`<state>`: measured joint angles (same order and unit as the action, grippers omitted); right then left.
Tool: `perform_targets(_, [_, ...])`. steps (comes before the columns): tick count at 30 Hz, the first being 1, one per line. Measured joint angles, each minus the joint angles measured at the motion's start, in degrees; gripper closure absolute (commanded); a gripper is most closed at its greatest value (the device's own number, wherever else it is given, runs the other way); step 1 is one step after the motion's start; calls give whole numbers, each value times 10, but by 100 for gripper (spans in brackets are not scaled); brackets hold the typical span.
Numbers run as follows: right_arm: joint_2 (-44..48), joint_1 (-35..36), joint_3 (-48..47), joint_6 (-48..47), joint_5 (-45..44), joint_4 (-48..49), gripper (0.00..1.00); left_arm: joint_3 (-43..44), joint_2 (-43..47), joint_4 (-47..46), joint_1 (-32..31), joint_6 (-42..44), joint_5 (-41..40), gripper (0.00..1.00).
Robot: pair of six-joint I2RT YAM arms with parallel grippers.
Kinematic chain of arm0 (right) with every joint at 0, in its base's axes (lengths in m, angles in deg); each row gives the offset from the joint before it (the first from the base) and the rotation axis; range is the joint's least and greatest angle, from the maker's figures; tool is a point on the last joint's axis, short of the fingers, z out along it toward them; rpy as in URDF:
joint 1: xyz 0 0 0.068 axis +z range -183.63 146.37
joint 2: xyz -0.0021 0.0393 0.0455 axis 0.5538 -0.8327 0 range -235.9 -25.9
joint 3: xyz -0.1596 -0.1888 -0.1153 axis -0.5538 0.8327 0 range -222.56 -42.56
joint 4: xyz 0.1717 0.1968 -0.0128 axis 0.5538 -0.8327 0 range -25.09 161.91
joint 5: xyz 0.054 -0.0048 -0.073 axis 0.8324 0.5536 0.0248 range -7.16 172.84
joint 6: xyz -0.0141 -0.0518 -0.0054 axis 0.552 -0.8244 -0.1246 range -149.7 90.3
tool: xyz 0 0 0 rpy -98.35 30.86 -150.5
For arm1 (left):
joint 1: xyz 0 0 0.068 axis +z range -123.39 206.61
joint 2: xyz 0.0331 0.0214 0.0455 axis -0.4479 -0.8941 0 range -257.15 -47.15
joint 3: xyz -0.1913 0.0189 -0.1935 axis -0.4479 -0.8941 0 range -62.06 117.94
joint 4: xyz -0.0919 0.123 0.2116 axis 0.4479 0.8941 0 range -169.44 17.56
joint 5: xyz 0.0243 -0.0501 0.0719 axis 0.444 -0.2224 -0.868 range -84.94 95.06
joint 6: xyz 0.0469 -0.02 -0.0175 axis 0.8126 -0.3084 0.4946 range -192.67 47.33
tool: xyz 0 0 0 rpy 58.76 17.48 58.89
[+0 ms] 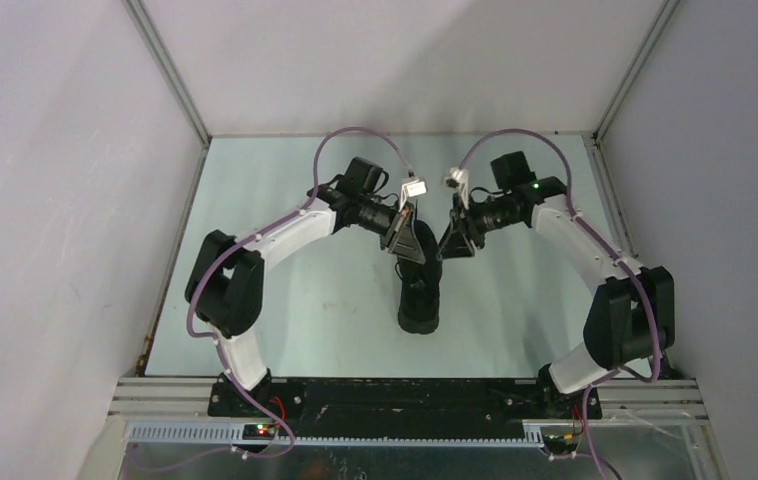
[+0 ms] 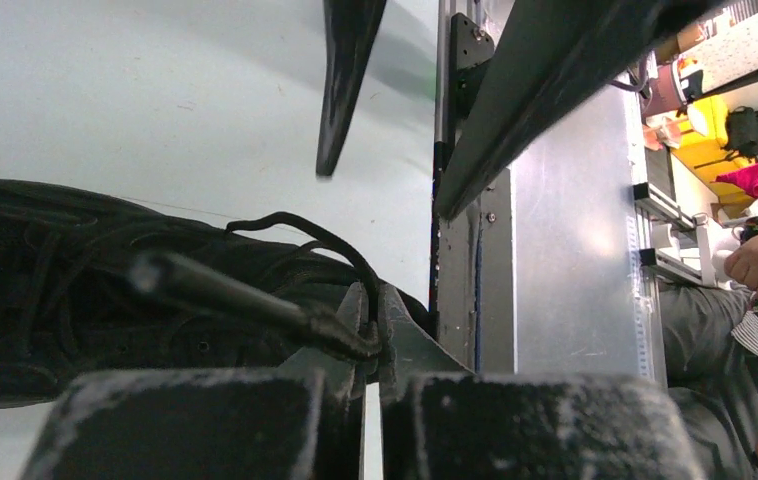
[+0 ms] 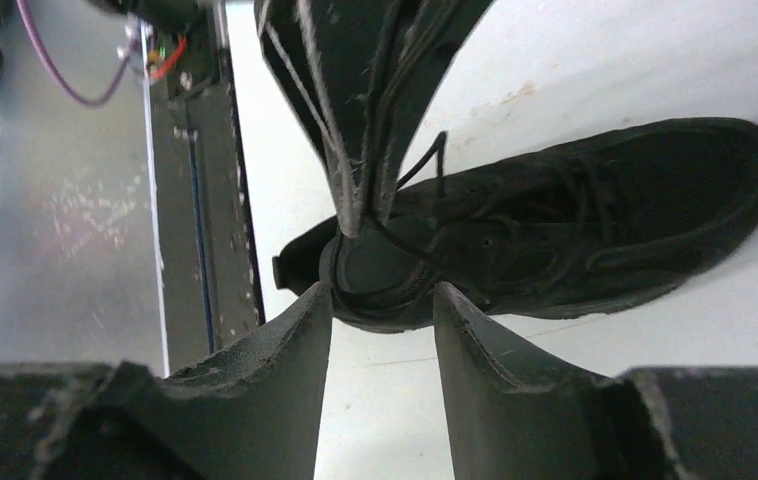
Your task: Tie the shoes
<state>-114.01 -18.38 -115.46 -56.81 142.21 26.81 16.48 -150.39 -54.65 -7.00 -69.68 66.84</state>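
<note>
No legible text or numbers anywhere, no brand readable on the black sneaker [image 3: 575, 220]

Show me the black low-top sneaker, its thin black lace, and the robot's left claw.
Black low-top sneaker [image 3: 575, 235]: right wrist view, middle of its upper.
Thin black lace [image 2: 315, 232]: left wrist view, on the raised loop.
Left claw [image 2: 375, 300]: left wrist view, between its shut fingertips, where they pinch the lace.

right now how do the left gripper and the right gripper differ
The left gripper is shut, the right gripper open. The left gripper pinches a black lace of the sneaker; the right gripper holds nothing. Both hang close together above the sneaker.
</note>
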Motion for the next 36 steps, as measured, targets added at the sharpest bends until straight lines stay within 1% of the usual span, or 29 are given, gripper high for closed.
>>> perform_targets(3, [-17,30,0,-63,-15,-32,53,-1,5,-1,2,1,3,100])
perform_targets(6, [-31,36,0,-91,-29,-38,52,-1,9,-2,5,1,5,100])
perform_targets(16, [-52,50,18,-93,-52,6,53,-1,9,-1,11,1,14,100])
perform_targets(17, [-52,53,20,-89,-52,13,54,-1,9,-1,11,1,15,100])
perform_targets(19, [-54,58,21,-81,-52,31,70,-1,9,0,12,1,17,100])
perform_targets(20, [-55,61,21,-77,-53,42,87,-1,9,0,14,1,19,100])
perform_targets(22, [-55,68,22,-64,-57,64,100,0,9,2,17,1,21,100])
perform_targets(26, [-55,74,23,-45,-66,89,100,5,9,12,32,3,20,100])
perform_targets(31, [-30,65,25,-41,-61,86,100,8,9,13,53,3,10,100])
perform_targets(36, [17,78,26,-33,-41,75,100,-7,9,-48,54,-44,-8,100])
